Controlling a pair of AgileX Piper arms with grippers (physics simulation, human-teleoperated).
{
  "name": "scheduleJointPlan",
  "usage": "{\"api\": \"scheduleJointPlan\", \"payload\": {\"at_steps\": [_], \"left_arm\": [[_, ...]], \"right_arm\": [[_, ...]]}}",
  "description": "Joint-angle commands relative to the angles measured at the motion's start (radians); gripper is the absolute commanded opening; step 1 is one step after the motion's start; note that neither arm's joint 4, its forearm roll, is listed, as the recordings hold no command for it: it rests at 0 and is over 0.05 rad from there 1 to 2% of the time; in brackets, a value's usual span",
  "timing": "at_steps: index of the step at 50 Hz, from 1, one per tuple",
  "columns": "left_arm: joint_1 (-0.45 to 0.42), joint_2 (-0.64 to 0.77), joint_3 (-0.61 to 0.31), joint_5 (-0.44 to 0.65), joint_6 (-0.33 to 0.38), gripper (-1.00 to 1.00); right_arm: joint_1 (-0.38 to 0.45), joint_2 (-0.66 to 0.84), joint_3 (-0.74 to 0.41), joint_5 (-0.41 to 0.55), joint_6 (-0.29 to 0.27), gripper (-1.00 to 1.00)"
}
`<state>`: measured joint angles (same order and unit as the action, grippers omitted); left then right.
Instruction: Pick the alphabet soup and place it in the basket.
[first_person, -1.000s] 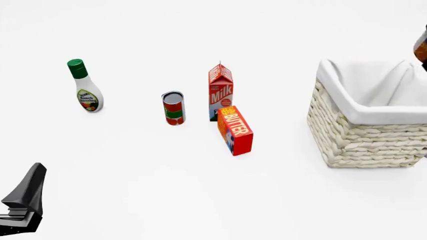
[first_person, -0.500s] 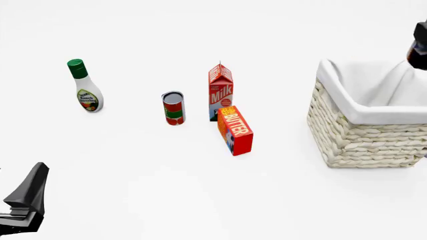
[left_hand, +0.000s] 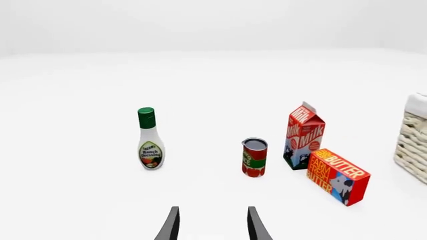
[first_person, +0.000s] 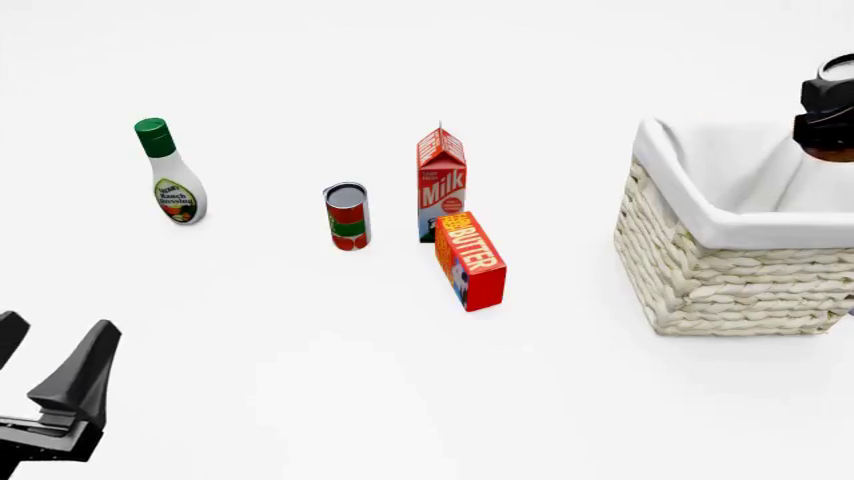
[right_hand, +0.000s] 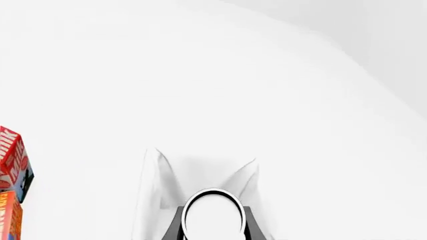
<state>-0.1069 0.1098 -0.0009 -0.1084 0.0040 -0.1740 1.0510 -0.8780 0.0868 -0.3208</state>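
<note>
Holding small white-topped alphabet soup can (right_hand: 213, 214) in right gripper (right_hand: 213, 222) above cream wicker cloth-lined basket (first_person: 727, 270); risks tipping against rim if released off-centre (left gripper (left_hand: 211, 224) wide, idle).

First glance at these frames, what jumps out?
The big wicker basket at the right, with the right gripper above its far edge shut on the soup can, its white top low in the middle of the right wrist view. Mid-table sit a milk carton, a butter box close in front of it and a red-green can; a dressing bottle stands alone at the left.
</note>
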Motion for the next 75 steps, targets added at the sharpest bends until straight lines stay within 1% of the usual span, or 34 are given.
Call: {"api": "scheduleJointPlan", "payload": {"at_steps": [1,24,29,32,35,44,62,75], "left_arm": [[-0.008,0.010,0.000,-0.010,0.000,1.00],[-0.010,0.011,0.000,-0.012,0.000,1.00],[-0.010,0.010,0.000,-0.011,0.001,1.00],[-0.011,0.010,0.000,-0.011,0.001,1.00],[-0.010,0.010,0.000,-0.011,0.000,1.00],[-0.011,0.010,0.000,-0.011,0.000,1.00],[-0.010,0.010,0.000,-0.011,0.000,1.00],[-0.011,0.010,0.000,-0.011,0.001,1.00]], "right_arm": [[-0.005,0.050,-0.053,0.056,-0.024,-1.00],[0.012,0.132,-0.144,0.163,-0.096,-1.00],[0.017,0.158,-0.145,0.174,-0.116,-1.00],[0.002,0.186,-0.152,0.176,-0.132,-1.00],[0.013,0.205,-0.154,0.188,-0.136,-1.00],[0.007,0.258,-0.149,0.172,-0.166,-1.00],[0.006,0.337,-0.170,0.160,-0.182,-1.00],[-0.002,0.368,-0.177,0.144,-0.189,-1.00]]}}
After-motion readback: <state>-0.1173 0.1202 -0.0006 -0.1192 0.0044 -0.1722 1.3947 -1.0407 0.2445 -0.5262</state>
